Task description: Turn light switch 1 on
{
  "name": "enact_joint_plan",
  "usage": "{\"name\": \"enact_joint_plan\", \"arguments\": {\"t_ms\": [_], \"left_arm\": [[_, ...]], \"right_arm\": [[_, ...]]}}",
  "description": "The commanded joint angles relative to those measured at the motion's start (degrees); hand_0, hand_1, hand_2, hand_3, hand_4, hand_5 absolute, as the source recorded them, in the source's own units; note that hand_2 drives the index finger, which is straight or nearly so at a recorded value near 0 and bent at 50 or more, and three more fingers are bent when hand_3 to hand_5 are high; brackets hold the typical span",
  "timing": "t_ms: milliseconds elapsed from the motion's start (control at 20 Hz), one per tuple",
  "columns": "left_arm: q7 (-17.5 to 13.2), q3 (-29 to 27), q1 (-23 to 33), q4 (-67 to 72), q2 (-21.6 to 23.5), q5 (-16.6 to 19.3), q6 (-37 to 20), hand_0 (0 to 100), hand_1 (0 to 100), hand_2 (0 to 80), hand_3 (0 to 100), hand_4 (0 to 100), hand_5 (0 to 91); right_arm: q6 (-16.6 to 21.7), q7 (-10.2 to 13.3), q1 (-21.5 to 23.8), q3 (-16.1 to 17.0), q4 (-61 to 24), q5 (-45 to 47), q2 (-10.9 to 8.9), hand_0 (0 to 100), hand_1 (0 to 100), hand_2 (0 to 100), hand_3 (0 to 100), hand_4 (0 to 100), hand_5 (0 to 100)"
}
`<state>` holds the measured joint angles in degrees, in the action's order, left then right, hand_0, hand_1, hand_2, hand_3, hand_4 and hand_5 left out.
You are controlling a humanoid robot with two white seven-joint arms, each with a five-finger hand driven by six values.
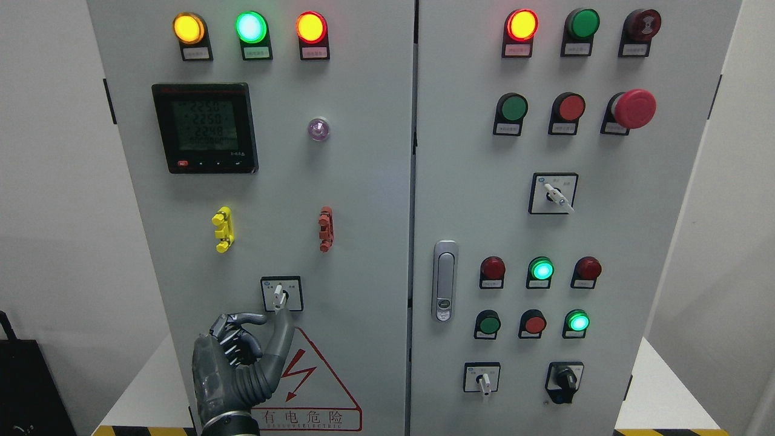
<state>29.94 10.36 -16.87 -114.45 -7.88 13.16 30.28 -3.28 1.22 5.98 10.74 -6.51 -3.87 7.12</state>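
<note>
Left hand (239, 363), dark jointed metal, fingers curled with thumb raised just below the white-levered rotary switch (280, 295) on the grey steel cabinet (363, 242).

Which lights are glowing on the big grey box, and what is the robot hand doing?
Top-left amber, green and orange round lamps: lit.
Top-right orange lamp: lit.
Dark green lamp beside it: unlit.
Black digital meter: display on.
Lower-right green lamp: lit.
White rotary switch: lever about upright.
Dark grey left hand: one finger extended up to the switch, others curled.
</note>
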Motion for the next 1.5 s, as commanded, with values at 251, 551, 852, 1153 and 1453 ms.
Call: {"name": "enact_joint_plan", "arguments": {"t_ms": [251, 551, 852, 1153, 1453], "left_arm": [[0.0, -0.1, -0.8, 0.9, -0.3, -0.3, 0.7, 14, 68, 54.8, 99, 99, 84.2], [0.0, -0.1, -1.8, 1.0, -0.4, -0.4, 2.3, 13, 68, 54.8, 99, 99, 84.2], [0.0, -0.1, -2.0, 1.0, -0.4, -0.4, 2.7, 13, 68, 54.7, 99, 99, 84.2], [-0.1, -0.1, -2.4, 1.0, -0.4, -0.7, 2.8, 13, 67, 54.8, 99, 99, 84.2], [-0.1, -0.1, -2.7, 1.1, -0.4, -1.1, 3.4, 14, 66, 55.6, 99, 99, 84.2]], "right_arm": [[0.0, 0.0, 0.0, 0.0, 0.0, 0.0, 0.00, 0, 0, 0, 0, 0, 0], [0.0, 0.0, 0.0, 0.0, 0.0, 0.0, 0.00, 0, 0, 0, 0, 0, 0], [0.0, 0.0, 0.0, 0.1, 0.0, 0.0, 0.00, 0, 0, 0, 0, 0, 0], [0.0, 0.0, 0.0, 0.0, 0.0, 0.0, 0.00, 0, 0, 0, 0, 0, 0], [0.0, 0.0, 0.0, 0.1, 0.0, 0.0, -0.09, 0, 0, 0, 0, 0, 0]]}}
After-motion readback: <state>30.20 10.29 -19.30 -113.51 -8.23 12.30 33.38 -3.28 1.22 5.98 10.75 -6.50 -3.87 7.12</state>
